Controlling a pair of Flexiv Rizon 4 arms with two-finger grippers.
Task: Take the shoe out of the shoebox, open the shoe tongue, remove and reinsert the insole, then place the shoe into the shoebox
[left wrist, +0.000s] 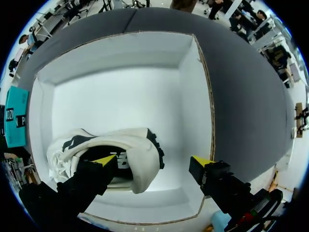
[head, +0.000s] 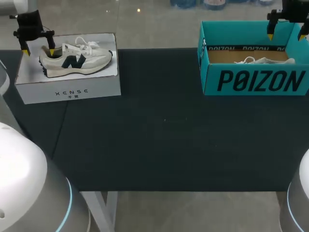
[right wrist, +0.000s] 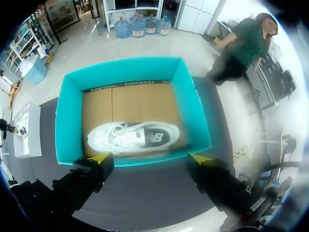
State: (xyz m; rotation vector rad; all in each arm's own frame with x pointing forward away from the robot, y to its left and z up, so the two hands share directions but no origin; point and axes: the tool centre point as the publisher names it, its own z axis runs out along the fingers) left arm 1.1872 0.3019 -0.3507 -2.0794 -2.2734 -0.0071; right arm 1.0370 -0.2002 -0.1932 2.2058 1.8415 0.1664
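Dark surface (head: 159, 130) carrying two open boxes: a white shoebox (head: 67, 89) at its far left, holding a cream shoe (head: 72, 60) with a dark side logo, and a teal shoebox (head: 256, 82) at its far right, in which a white shoe (right wrist: 133, 137) lies on the brown cardboard floor. Left fingers (left wrist: 104, 162) stand wide apart above the cream shoe's heel end, one yellow tip over the heel and the other over the box's bare floor, gripping nothing. Right fingers (right wrist: 101, 158) stand equally wide above the teal shoebox, tips over one long wall beside the white shoe, holding nothing.
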